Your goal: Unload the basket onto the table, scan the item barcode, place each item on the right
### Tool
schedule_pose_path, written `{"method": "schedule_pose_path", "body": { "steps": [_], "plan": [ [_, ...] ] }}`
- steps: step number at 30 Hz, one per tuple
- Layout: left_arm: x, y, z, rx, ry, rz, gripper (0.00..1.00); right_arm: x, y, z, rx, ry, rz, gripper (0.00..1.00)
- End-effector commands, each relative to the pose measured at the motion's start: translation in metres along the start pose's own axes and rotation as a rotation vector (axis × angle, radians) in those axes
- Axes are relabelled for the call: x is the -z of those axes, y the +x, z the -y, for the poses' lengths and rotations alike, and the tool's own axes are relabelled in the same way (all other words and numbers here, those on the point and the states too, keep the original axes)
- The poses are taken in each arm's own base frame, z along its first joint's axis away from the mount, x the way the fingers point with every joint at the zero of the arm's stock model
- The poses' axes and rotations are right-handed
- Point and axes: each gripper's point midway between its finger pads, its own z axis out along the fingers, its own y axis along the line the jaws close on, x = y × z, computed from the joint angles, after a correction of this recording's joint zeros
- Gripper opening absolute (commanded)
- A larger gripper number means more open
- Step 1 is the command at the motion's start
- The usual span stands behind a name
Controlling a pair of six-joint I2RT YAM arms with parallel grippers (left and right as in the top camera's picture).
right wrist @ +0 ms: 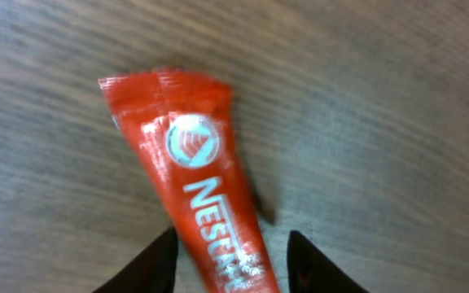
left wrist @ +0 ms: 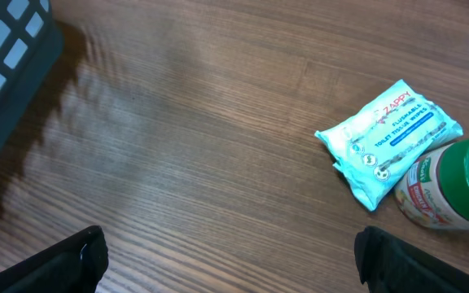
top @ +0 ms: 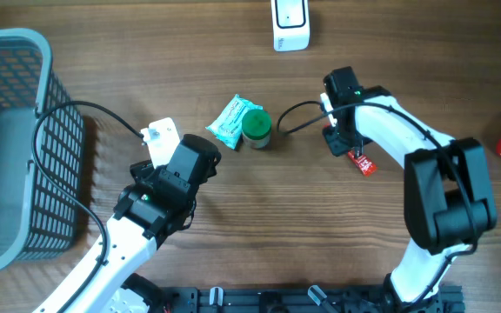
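Wood-grain table (top: 233, 52) carries everything. The right gripper (right wrist: 230, 248) sets its fingers (right wrist: 149, 268) either side of the red sachet (right wrist: 202, 187), half closed, not yet pinching. Flat, slick foil could skid out sideways. The left gripper (left wrist: 230, 260) stands wide, empty.

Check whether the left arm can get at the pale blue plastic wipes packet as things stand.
Probably yes: the left gripper stands open, bare wood lies between it and the wipes packet, though a green-lidded jar sits against one edge.
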Motion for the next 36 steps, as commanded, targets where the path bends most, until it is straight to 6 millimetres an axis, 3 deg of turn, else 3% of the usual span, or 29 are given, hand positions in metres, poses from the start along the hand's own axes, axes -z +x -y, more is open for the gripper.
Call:
{"method": "schedule_pose_path", "body": {
  "steps": [1,3,6,7,8,9,10,11,12,14,15,17,22,23,26,29,30,33,36],
  "plan": [
    [0.0,-0.003,-0.001,-0.009,-0.011,0.015,1.0,-0.029,0.032,-0.005,0.047,0.011,-0.066,0.32],
    [0.0,-0.003,-0.001,-0.009,-0.011,0.015,1.0,-0.03,0.03,-0.005,0.031,0.012,-0.056,0.22],
    [0.0,-0.003,-0.001,-0.009,-0.011,0.015,1.0,-0.029,0.023,-0.004,-0.018,0.014,-0.031,0.23],
    [0.0,-0.003,-0.001,-0.009,-0.011,0.015,1.0,-0.029,0.024,-0.004,-0.032,0.014,-0.035,0.33],
    [0.0,-0.003,-0.001,-0.009,-0.011,0.015,1.0,-0.029,0.026,-0.004,-0.043,0.018,-0.043,0.52],
    [0.0,-0.003,-0.001,-0.009,-0.011,0.015,1.0,-0.029,0.029,-0.004,-0.043,0.017,-0.055,0.85],
    [0.0,-0.003,-0.001,-0.009,-0.011,0.015,1.0,-0.028,0.031,-0.003,-0.041,0.02,-0.063,0.96],
    [0.0,-0.003,-0.001,-0.009,-0.011,0.015,1.0,-0.028,0.031,-0.003,-0.043,0.025,-0.066,0.98],
    [0.0,-0.003,-0.001,-0.009,-0.011,0.015,1.0,-0.027,0.032,-0.002,-0.055,0.03,-0.068,0.97],
    [0.0,-0.002,-0.002,-0.009,-0.012,0.015,1.0,-0.027,0.035,-0.003,-0.081,0.029,-0.082,0.84],
    [0.0,-0.003,-0.001,-0.009,-0.011,0.015,1.0,-0.027,0.039,-0.004,-0.092,0.028,-0.097,0.7],
    [0.0,-0.002,-0.002,-0.009,-0.012,0.015,1.0,-0.026,0.044,-0.004,-0.107,0.027,-0.119,0.61],
    [0.0,-0.003,-0.001,-0.009,-0.011,0.015,1.0,-0.026,0.048,-0.005,-0.133,0.028,-0.133,0.22],
    [0.0,-0.003,-0.001,-0.009,-0.011,0.015,1.0,-0.026,0.048,-0.005,-0.139,0.028,-0.135,0.08],
    [0.0,-0.002,-0.002,-0.009,-0.012,0.015,1.0,-0.026,0.046,-0.007,-0.15,0.016,-0.126,0.04],
    [0.0,-0.003,-0.001,-0.009,-0.011,0.015,1.0,-0.021,0.033,-0.029,-0.169,-0.136,-0.089,0.04],
    [0.0,-0.002,-0.002,-0.009,-0.012,0.015,1.0,-0.013,0.021,-0.04,-0.183,-0.235,-0.057,0.04],
    [0.0,-0.002,-0.002,-0.009,-0.012,0.015,1.0,0.047,-0.026,-0.076,-0.156,-0.688,0.127,0.04],
    [0.0,-0.003,-0.001,-0.009,-0.011,0.015,1.0,0.123,-0.045,-0.081,-0.115,-1.151,0.344,0.04]
  ]
}}
